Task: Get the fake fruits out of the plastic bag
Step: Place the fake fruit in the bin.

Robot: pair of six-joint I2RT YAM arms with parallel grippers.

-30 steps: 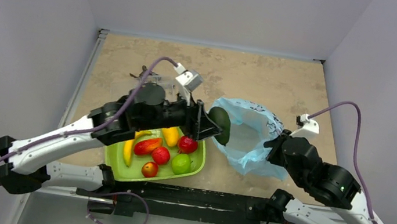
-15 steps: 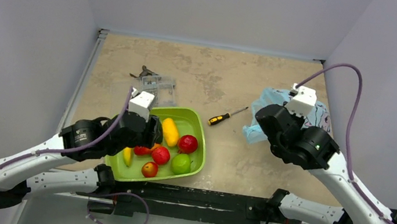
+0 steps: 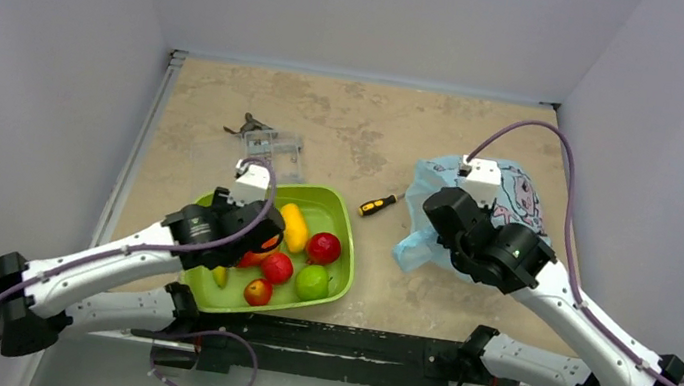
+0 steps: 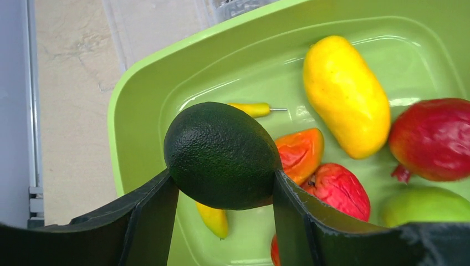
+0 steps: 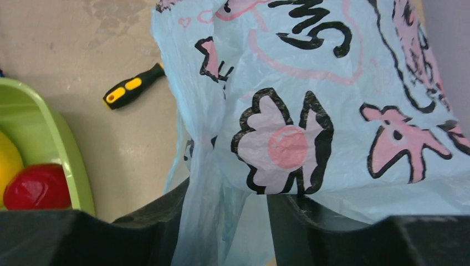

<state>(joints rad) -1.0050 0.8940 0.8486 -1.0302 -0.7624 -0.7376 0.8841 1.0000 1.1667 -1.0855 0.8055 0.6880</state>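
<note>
The left pincer is clenched on the dark green avocado, one finger at each side, over the left half of the lime-green tray. In the tray below lie the banana, the red-orange mango, two red round fruits, the green apple at lower right, and a plain yellow oval fruit at upper right. Seen from above, the small red-yellow apple sits by the tray's lower edge.

The light blue plastic bag hangs crumpled above the surface, right of centre and apart from the tray, with a black-and-yellow screwdriver between them. The right pincer stands over the bag, released, its jaws parted and a fold of film hanging in the gap.
</note>
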